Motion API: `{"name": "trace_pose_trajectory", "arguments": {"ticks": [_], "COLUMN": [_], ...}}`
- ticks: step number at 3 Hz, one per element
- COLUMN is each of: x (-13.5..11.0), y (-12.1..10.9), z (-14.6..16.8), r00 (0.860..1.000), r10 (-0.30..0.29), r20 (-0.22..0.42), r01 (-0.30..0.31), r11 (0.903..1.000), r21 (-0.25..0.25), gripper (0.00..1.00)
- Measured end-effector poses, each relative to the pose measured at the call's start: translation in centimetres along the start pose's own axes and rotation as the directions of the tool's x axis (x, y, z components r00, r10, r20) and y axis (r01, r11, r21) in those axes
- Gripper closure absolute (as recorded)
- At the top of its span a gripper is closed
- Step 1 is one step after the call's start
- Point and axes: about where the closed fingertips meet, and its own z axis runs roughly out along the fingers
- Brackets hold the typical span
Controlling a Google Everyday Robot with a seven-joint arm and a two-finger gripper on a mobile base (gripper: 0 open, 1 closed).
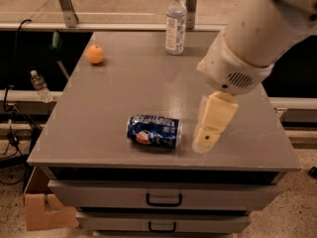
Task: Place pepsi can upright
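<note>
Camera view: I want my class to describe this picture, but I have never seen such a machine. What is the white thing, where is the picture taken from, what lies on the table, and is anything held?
The white thing is a robot arm. Its cream-coloured end effector hangs low over the grey table, just right of the pepsi can. A single camera looks down at the table from its front; where it is mounted is unknown. The can lies on its side near the front edge. An orange and an upright water bottle sit at the back. Nothing is lifted.
</note>
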Motion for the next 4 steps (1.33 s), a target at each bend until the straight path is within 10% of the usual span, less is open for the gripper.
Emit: {"name": "trace_pose_trajectory", "arguments": {"ticks": [2, 4], "x": [-8.4, -11.1], "y": [3.1, 3.0], "z": [8.6, 13.5], "r00": [0.999, 0.997], "r10": [-0.026, 0.036], "r20": [-0.027, -0.068], "r01": [0.024, -0.042], "r11": [0.9956, 0.9955], "r21": [-0.091, -0.085], "gripper": [0.0, 0.39]}}
